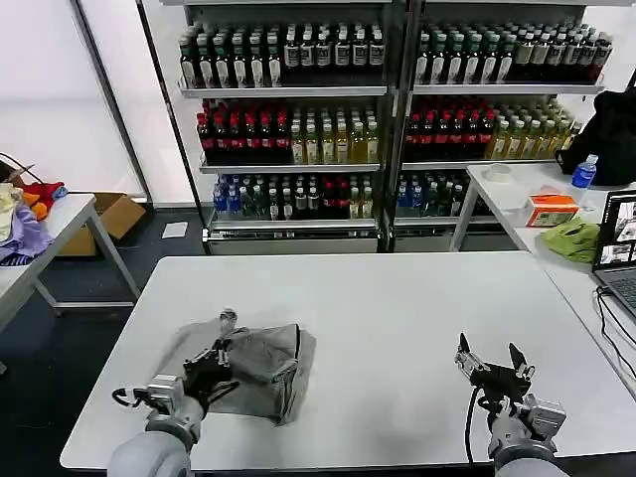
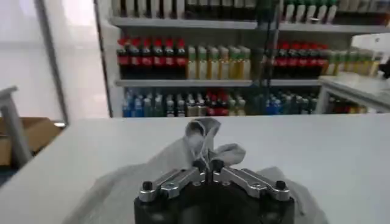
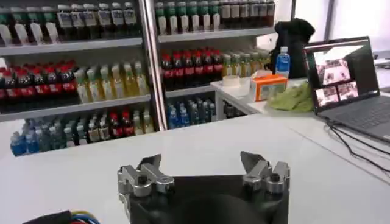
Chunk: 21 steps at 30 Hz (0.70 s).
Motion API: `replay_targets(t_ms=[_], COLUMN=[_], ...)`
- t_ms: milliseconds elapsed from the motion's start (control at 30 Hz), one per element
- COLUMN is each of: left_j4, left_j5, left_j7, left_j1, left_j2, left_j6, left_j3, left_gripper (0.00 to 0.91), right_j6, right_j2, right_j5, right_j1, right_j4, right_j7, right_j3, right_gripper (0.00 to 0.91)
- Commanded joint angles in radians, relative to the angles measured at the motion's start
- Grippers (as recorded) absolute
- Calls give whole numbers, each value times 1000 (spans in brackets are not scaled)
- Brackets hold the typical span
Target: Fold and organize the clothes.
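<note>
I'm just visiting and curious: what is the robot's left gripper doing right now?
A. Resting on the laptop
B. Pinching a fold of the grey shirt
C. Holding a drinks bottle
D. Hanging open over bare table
B: in the left wrist view the left gripper has its fingers shut on a raised fold of the light grey shirt, which lies bunched on the white table; the right gripper hangs open over bare table.
</note>
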<state>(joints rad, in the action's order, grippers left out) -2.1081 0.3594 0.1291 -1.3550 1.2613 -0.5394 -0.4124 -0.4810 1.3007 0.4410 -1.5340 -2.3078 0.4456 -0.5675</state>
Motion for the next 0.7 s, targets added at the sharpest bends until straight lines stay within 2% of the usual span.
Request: replay_targets(t_ms=[33,633,667,700], left_j4=[33,140,141,146], left_j5=[22,-16,-18,-19], left_j7=[5,-19,-18,-18], left_j1=[74,89,87,86], left_j2=[28,77,81,85], left_j6=[-37,-16,-15,-15], left_j3=[126,153,155,155], left_gripper=[0,10,181,685], right_j6=[0,4,4,4], right_j2=[16,18,19,19], right_j5=[-7,-15,-16,-16], right_j1=[-17,-37,-36,-35], right_j4=[-10,-13,-11,-10], right_j7=[0,-1,-1,-1], right_j3=[-16,-13,-9,-8], right_gripper=[907,907,907,907])
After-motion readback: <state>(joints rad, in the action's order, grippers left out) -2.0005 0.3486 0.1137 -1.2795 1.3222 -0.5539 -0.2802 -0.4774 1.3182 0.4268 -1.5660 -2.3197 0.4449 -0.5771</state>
